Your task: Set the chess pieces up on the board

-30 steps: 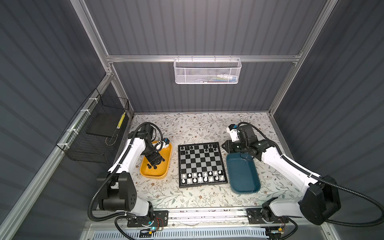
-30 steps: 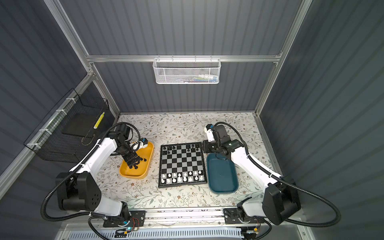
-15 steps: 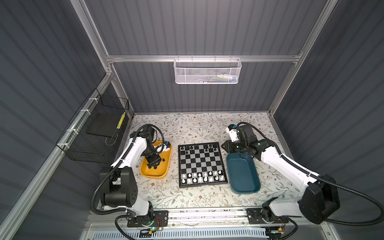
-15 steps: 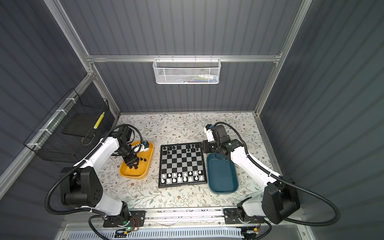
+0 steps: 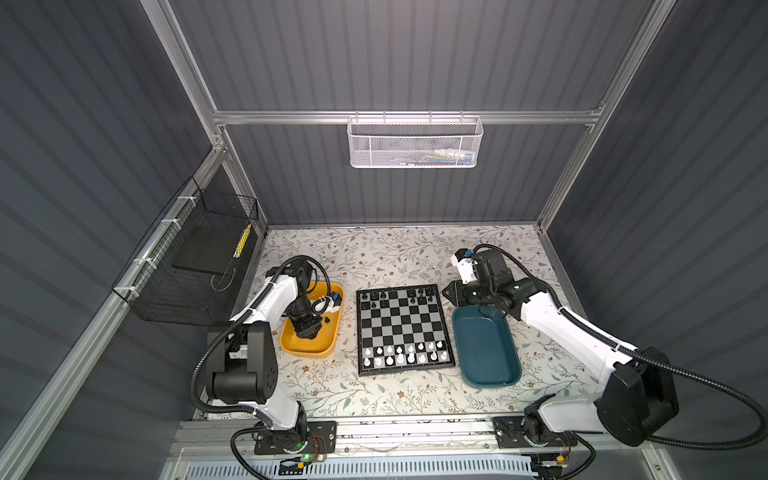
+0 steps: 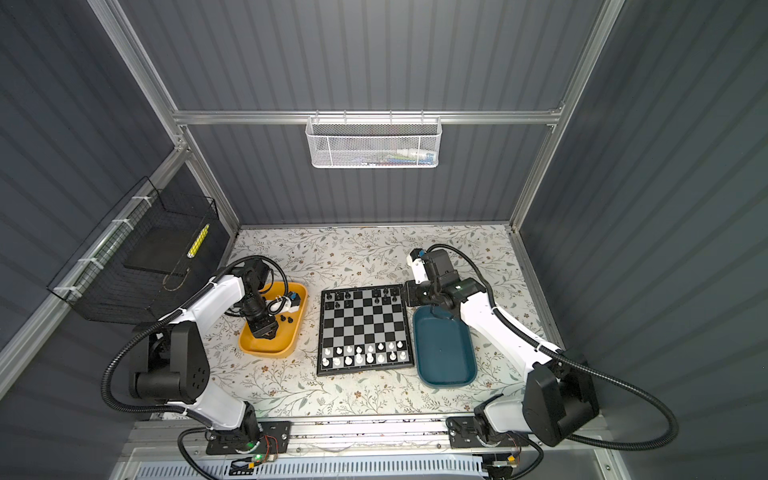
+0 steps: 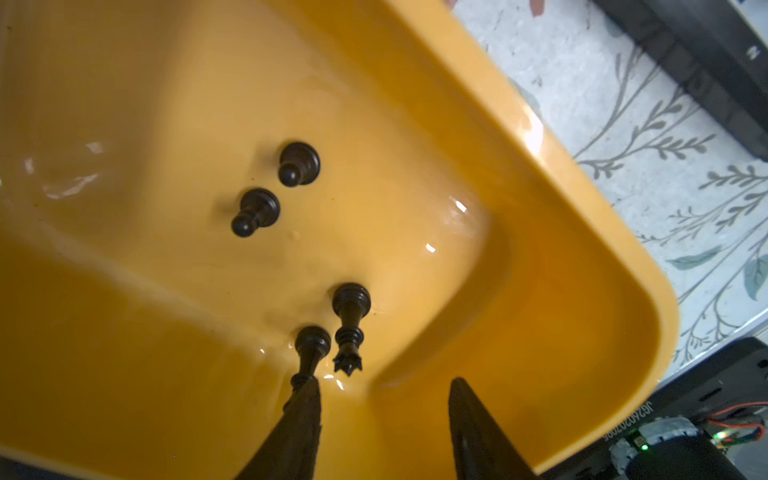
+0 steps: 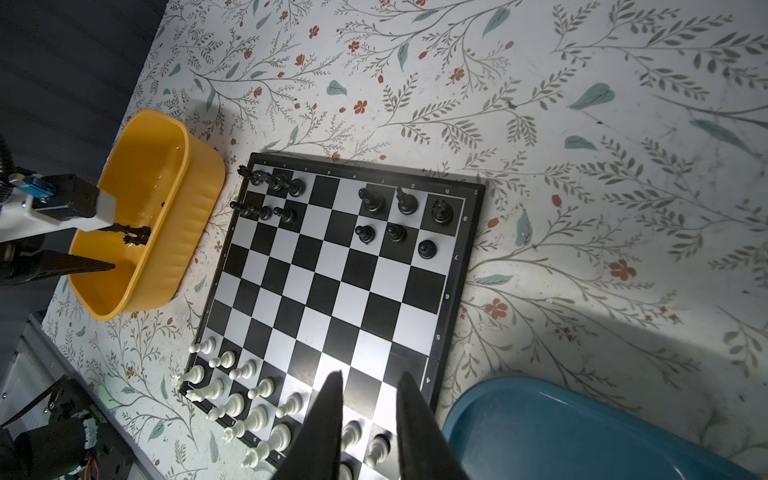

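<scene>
The board (image 5: 401, 328) (image 6: 363, 328) (image 8: 345, 270) lies mid-table. Black chess pieces (image 8: 399, 216) fill part of its far two rows and white ones (image 8: 232, 399) stand along its near rows. Inside the yellow tray (image 7: 540, 166) are two black pawns (image 7: 299, 164) (image 7: 254, 212), a black queen (image 7: 351, 324) and a tall black piece (image 7: 311, 349). My left gripper (image 7: 384, 388) (image 5: 307, 332) is down in that tray, open. One of its fingertips (image 7: 307, 399) is against the tall piece's top, and the gap between the jaws is empty. My right gripper (image 8: 371, 380) (image 5: 446, 291) hovers by the board's right edge, slightly open and empty.
A teal tray (image 5: 486, 353) (image 8: 582, 428) sits right of the board, under the right arm. The yellow tray (image 5: 328, 345) is left of the board. A black wire basket (image 5: 195, 262) hangs on the left wall and a white mesh basket (image 5: 415, 141) on the back wall.
My left gripper has shifted toward the front inside the yellow tray, and its jaws have narrowed. The right arm has not moved.
</scene>
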You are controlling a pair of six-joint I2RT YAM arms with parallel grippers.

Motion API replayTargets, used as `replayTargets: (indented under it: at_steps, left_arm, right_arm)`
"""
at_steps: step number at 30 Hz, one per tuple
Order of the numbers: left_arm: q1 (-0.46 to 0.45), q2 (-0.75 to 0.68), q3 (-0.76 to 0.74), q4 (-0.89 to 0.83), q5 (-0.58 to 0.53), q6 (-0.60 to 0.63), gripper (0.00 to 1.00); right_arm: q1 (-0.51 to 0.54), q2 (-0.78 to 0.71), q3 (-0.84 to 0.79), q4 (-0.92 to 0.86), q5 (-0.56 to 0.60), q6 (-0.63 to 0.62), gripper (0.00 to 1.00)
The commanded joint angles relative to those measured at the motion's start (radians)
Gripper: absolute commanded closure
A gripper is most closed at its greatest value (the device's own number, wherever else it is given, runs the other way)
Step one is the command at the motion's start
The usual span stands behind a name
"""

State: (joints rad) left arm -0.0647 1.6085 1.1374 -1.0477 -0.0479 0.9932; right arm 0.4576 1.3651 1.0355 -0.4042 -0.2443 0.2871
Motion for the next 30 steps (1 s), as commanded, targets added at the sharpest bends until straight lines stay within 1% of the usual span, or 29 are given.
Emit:
replayTargets:
  at_steps: [1,6,15,16,19,28,30]
  left_arm:
    - [-0.01,0.01,-0.015,0.009,-0.015,0.036,0.52]
    - [-0.023,0.027,-0.028,0.028,-0.048,0.045,0.53]
    - [-0.03,0.031,-0.037,0.028,-0.074,0.052,0.56]
    - [-0.031,0.031,-0.039,0.056,-0.079,0.051,0.57]
    - [-0.034,0.031,-0.045,0.069,-0.093,0.052,0.59]
    - [-0.037,0.023,-0.064,0.086,-0.083,0.053,0.64]
    - [-0.037,0.023,-0.067,0.085,-0.078,0.051,0.64]
  right_arm:
    - [0.0,0.005,0.019,0.004,-0.015,-0.006,0.74]
    - [-0.001,0.0,0.012,0.006,-0.015,-0.005,0.74]
    - [-0.002,0.0,0.0,0.01,-0.019,-0.002,0.74]
    - [-0.001,0.002,-0.001,0.01,-0.02,-0.002,0.74]
    - [-0.001,0.001,-0.001,0.01,-0.024,0.0,0.74]
    - [-0.001,-0.004,-0.014,0.009,-0.026,0.004,0.74]
    - [-0.001,-0.004,-0.018,0.039,-0.027,0.006,0.74]
